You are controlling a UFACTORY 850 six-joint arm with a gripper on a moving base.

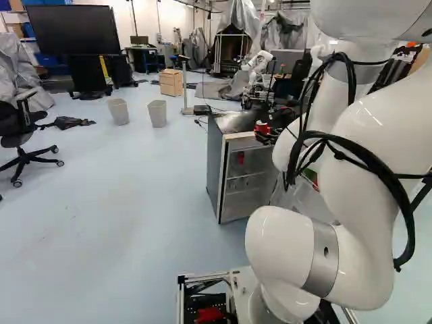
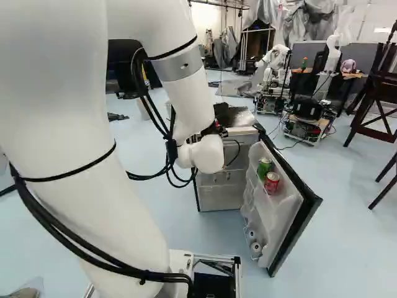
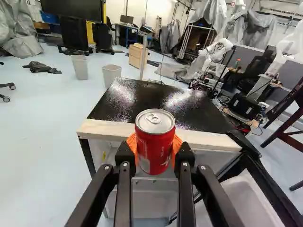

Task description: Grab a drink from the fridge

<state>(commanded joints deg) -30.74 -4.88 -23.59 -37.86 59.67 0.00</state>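
Observation:
In the left base view my gripper (image 1: 268,135) is at the fridge's upper front edge, partly behind the arm, with a red can (image 1: 261,127) at its tip. The wrist view has the gripper (image 3: 154,153) shut on this red can (image 3: 155,142), an orange pad on either side. The can is upright, in front of the pale front edge of the fridge's black top (image 3: 147,101). The fridge (image 1: 248,177) stands open. Its door (image 2: 298,214) holds a green can (image 2: 265,167) and another red can (image 2: 272,182) on a rack, seen in the right base view.
The open door juts out ahead of the base, right of the fridge. Two bins (image 1: 157,113) and a wooden cabinet (image 1: 171,82) stand farther off. Another robot (image 2: 276,65) is behind the fridge. A dark wooden chair (image 2: 378,93) stands at the right of the right base view.

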